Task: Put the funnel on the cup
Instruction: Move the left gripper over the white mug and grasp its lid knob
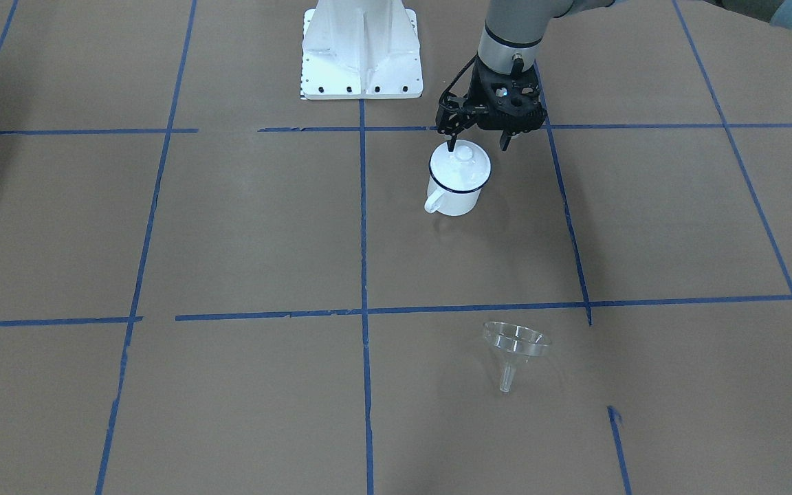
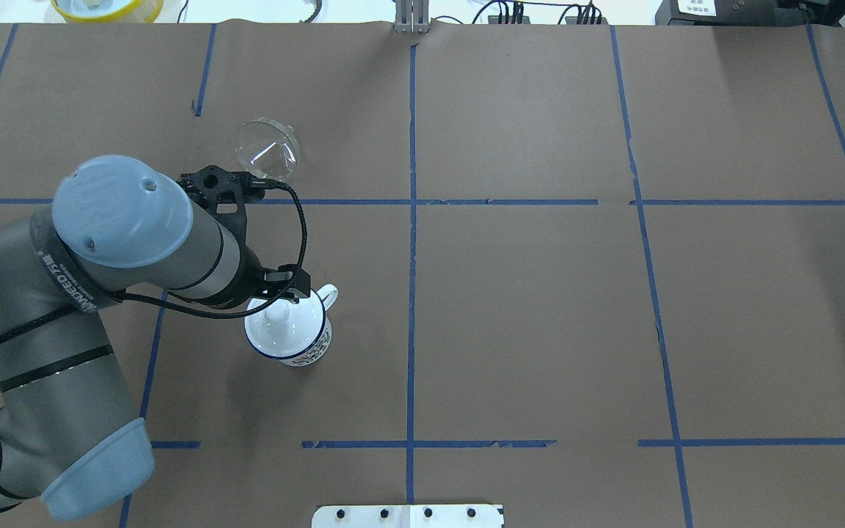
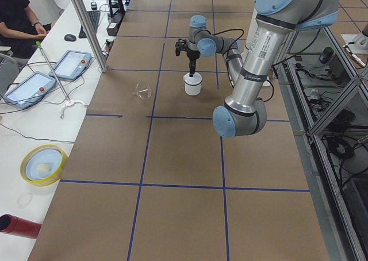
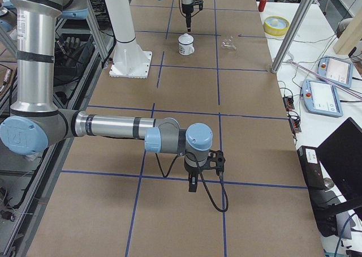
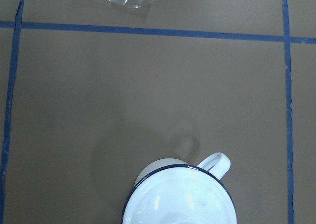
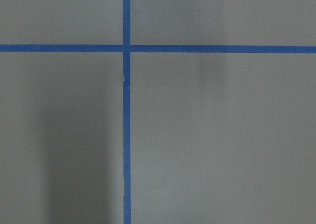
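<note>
The left tool [image 1: 478, 143], fingers apart, is hovering just over the lidded white enamel mug [image 1: 456, 189]. The clear plastic funnel [image 1: 516, 344] is lying tipped on the desk [image 1: 231, 227], well apart toward the front-facing view's bottom.

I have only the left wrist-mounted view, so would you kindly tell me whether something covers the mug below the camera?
Observer: Yes, a white knobbed lid sits on the cup.
Operator: Thank you; how is the left gripper?
Observer: The left gripper hangs open just above the lid, holding nothing.
Operator: And the funnel?
Observer: The funnel lies tipped on its side, its spout pointing away from the cup.
</note>
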Controlling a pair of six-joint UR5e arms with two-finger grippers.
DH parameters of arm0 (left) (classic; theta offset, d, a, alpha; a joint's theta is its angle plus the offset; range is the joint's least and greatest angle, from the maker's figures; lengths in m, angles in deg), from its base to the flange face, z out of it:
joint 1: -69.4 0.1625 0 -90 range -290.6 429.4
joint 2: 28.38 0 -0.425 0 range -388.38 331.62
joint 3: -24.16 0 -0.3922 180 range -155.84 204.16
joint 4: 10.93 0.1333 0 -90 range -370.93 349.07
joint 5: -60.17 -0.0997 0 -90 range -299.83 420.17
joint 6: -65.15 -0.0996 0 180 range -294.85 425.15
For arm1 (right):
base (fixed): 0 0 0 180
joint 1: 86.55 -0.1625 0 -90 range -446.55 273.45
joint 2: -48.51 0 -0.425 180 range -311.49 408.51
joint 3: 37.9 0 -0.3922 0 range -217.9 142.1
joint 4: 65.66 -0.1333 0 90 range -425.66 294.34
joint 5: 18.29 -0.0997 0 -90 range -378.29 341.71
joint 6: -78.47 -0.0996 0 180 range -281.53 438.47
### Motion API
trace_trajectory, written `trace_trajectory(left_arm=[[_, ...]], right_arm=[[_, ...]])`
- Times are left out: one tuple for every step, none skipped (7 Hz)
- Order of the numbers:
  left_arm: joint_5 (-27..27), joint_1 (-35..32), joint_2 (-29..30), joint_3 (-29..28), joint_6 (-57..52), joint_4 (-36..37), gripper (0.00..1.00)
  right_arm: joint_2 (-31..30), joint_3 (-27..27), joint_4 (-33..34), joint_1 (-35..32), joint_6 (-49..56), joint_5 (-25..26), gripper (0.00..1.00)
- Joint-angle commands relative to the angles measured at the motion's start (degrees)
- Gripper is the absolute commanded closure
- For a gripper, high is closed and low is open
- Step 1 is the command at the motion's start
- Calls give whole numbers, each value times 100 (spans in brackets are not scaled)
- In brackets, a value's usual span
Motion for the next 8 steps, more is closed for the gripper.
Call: trace_trajectory(left_arm=[[-36, 127, 32, -106, 7, 18, 18], [-36, 127, 102, -185, 7, 18, 23], [-36, 127, 198, -290, 7, 18, 26], [-36, 136, 217, -352, -2, 1, 29], [-36, 136, 217, -388, -2, -8, 30], [-36, 136, 217, -388, -2, -8, 32], [-36, 136, 208, -397, -2, -8, 33], [-27, 136, 208, -388, -2, -8, 36]], right_arm=[[0, 0, 0, 0, 0, 0, 0], [0, 0, 0, 0, 0, 0, 0], [0, 0, 0, 0, 0, 0, 0], [0, 0, 0, 0, 0, 0, 0], [0, 0, 0, 0, 0, 0, 0], [0, 0, 0, 0, 0, 0, 0], [0, 0, 0, 0, 0, 0, 0], [0, 0, 0, 0, 0, 0, 0]])
